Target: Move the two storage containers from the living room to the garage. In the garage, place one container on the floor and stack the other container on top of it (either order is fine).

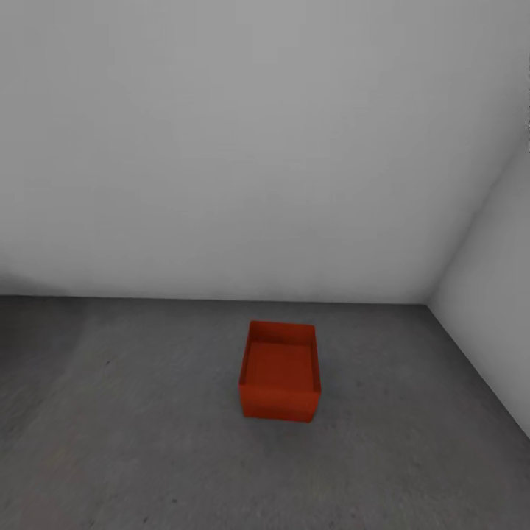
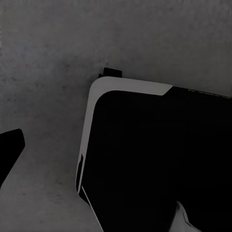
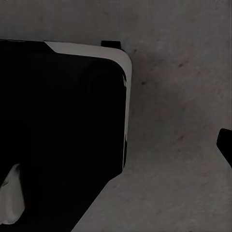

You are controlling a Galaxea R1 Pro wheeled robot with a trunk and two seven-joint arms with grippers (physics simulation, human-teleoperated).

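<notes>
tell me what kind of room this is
Probably a garage or a bare utility room: rough grey concrete floor, plain light-grey walls meeting in a corner, and one red-orange bin on the floor.

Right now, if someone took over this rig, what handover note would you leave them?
Left and right fingers: only a dark tip shows at the left wrist view's edge and one at the right's; open or shut cannot be told, and nothing is seen held.
Things: one red bin sits upright and empty on the grey concrete floor, near the corner of the light walls.
Done: first bin placed on the floor.
Left: get the second bin and stack it on this one.
</notes>
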